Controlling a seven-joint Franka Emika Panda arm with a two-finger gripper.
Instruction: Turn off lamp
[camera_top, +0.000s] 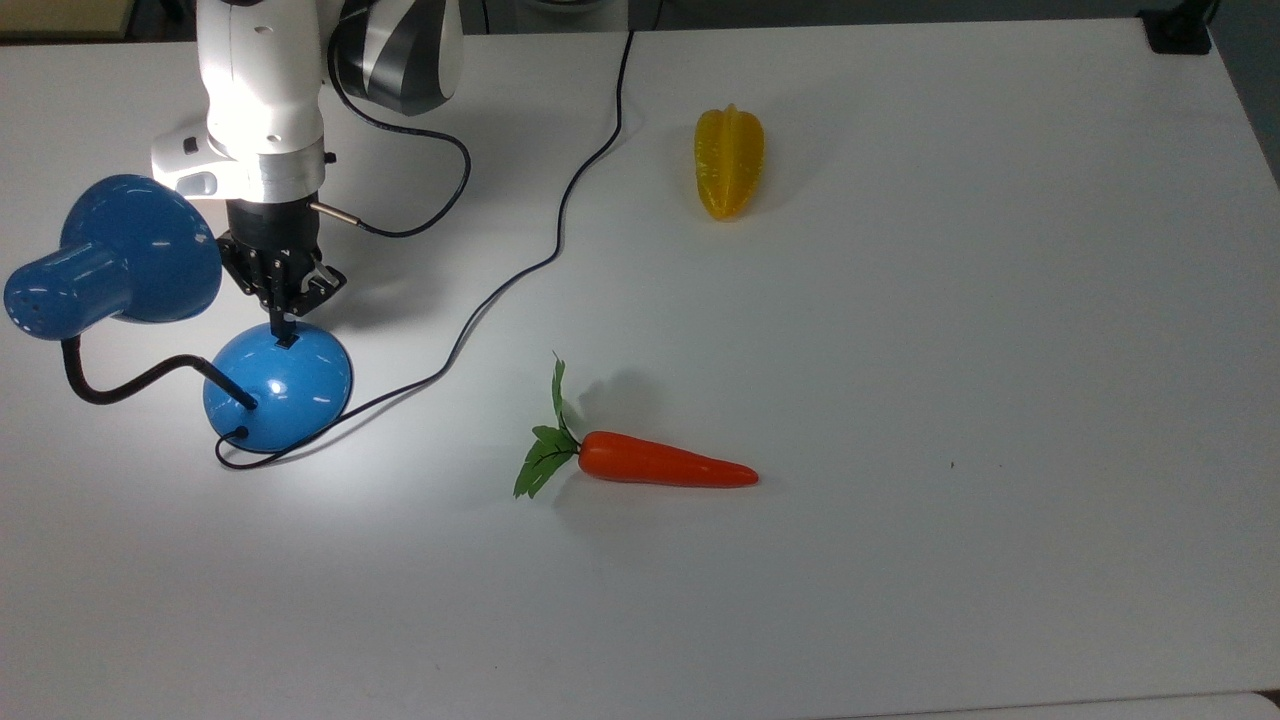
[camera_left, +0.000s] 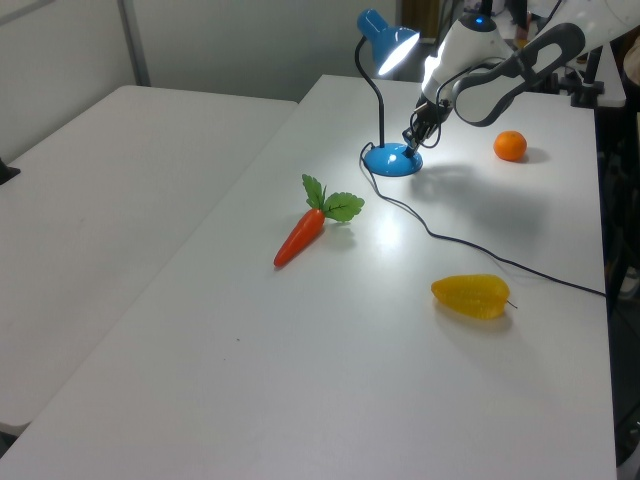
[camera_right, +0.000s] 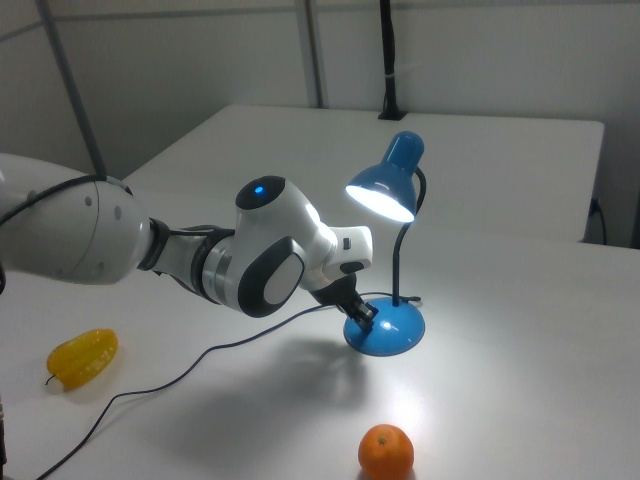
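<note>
Step in hand: switch actuation, judged from tip placement. Lamp (camera_top: 130, 300) located at the top view's left on white table (camera_top: 900, 350); shade (camera_right: 385, 185) lit, with a bright pool on the table beside the base (camera_top: 278, 385). Gripper (camera_top: 284, 325) angled down onto the upper edge of the domed base, fingers drawn together into 1 narrow tip, nothing clamped. Tip resting at the small black switch (camera_top: 287, 340); whether the switch is already depressed cannot be told. Lamp light present, so task not yet complete. Next move, as a judgement: short downward press on the switch, kept in line with the tip to avoid sliding off the glossy dome or pushing the base sideways, then lift clear and check for light out. Cord (camera_top: 560, 220) running from the base toward the top view's upper edge. Carrot (camera_top: 650, 462), yellow fruit (camera_top: 729, 160) and orange (camera_left: 510, 146) well apart from the work area; no interference expected.
</note>
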